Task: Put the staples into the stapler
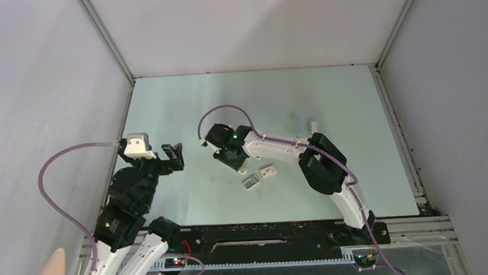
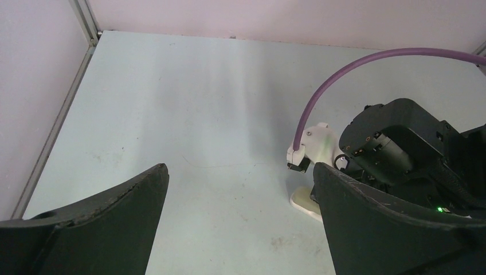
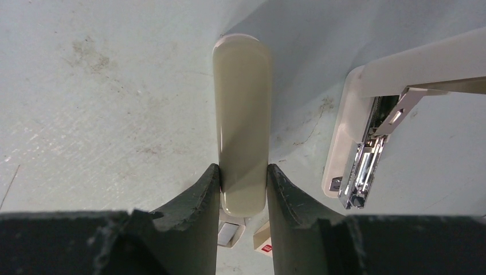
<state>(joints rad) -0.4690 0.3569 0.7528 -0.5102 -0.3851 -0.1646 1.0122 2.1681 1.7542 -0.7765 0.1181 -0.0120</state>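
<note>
The right pincer [image 3: 243, 172] is clamped on the stapler [image 3: 243, 114], gripping its smooth cream plastic arm, rounded at the tip. Another stapler stands open, baring a shiny metal channel. One small white card tray of grey staples [image 1: 251, 182] lies toward the worktop's [image 1: 183, 103] near edge, just beside one red-marked box [image 1: 269, 171]. The left pincer [image 1: 174, 157] gapes, holding nothing.

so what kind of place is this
Probably a robot test cell: plain white walls on aluminium framing, a pale table, left arm and right arm bolted to a rail.
</note>
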